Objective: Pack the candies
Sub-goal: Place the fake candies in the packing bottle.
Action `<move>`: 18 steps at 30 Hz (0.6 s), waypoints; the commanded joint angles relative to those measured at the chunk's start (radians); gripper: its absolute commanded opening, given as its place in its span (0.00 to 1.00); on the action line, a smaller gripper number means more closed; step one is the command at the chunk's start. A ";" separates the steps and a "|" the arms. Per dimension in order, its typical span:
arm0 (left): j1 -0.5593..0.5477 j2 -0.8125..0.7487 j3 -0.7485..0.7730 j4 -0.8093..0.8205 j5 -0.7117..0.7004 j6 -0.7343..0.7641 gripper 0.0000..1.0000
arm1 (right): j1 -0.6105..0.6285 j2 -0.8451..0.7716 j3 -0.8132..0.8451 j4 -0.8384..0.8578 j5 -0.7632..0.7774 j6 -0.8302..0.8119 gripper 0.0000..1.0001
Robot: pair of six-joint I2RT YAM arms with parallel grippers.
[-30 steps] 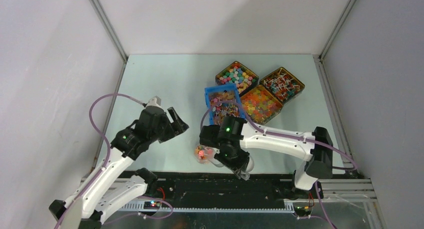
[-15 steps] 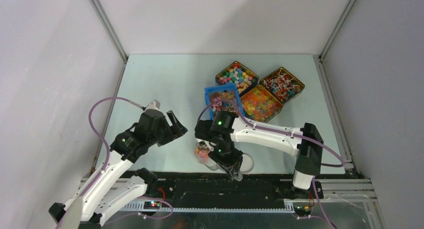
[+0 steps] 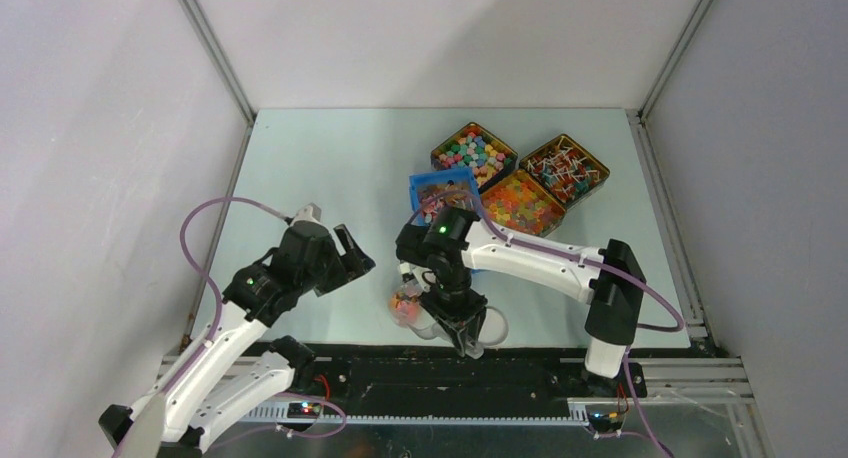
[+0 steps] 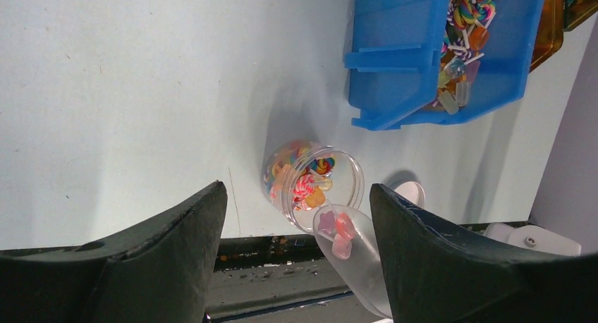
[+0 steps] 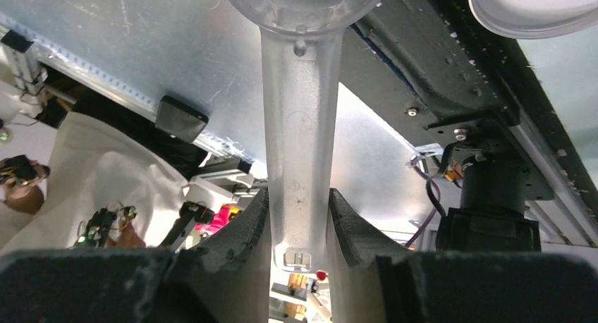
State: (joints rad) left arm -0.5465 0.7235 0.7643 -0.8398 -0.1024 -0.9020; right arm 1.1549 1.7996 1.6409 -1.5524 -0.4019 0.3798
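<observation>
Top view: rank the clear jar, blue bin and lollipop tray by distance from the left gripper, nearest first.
1. Clear jar, just right of the left gripper, near edge.
2. Blue bin, farther back, right.
3. Lollipop tray, far right back.

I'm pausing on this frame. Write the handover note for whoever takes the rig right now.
Left gripper: open, empty, hovering left of the jar.
Right gripper: shut on the handle of the clear scoop, whose mouth is at the jar's rim.
Candies: a mix already in the clear jar, and a few pink ones in the scoop. The supply is in the blue bin behind. A white lid lies beside the jar.
Done: jar partly loaded.
Left: tip this scoopful in, add more if needed, and probably fit the lid.
</observation>
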 commanded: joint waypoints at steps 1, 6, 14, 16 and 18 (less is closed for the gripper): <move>0.007 -0.013 -0.005 0.033 -0.008 -0.015 0.80 | -0.025 0.006 0.021 -0.030 -0.098 -0.030 0.00; 0.008 -0.012 -0.011 0.042 -0.007 -0.017 0.80 | -0.055 0.001 -0.009 -0.017 -0.163 -0.035 0.00; 0.007 -0.019 -0.019 0.044 -0.003 -0.021 0.80 | -0.125 -0.012 -0.064 0.004 -0.252 -0.052 0.00; 0.007 -0.019 -0.020 0.045 -0.001 -0.023 0.80 | -0.143 -0.015 -0.074 0.008 -0.276 -0.053 0.00; 0.007 -0.019 -0.022 0.047 0.001 -0.024 0.80 | -0.161 -0.022 -0.083 0.018 -0.311 -0.051 0.00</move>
State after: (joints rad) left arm -0.5465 0.7177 0.7456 -0.8249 -0.1017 -0.9096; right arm 1.0241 1.8042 1.5703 -1.5436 -0.6205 0.3420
